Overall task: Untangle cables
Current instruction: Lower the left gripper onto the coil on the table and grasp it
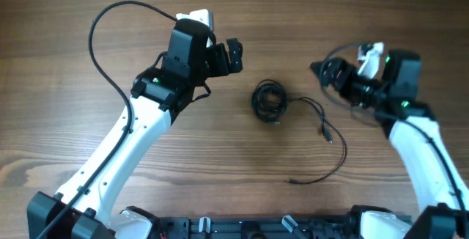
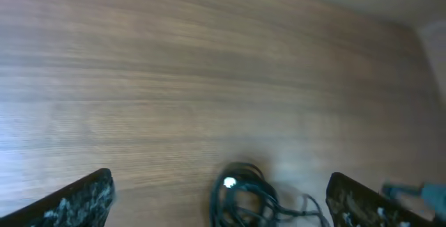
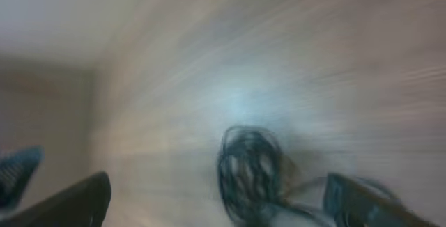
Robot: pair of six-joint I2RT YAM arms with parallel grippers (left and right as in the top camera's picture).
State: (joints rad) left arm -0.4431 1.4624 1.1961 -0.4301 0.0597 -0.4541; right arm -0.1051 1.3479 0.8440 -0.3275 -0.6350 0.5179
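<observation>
Left hand: released, empty
Right hand: released, empty
Cables: knotted bunch on counter, between both hands, touching neither
Strand: trails from the bunch toward right hand's side

white arm links, black wrists, green lights.

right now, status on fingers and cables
Left fingers open, empty. Right fingers open, empty. Cables bunched between the arms, one strand trailing toward the right arm. Nothing in the way.
</observation>
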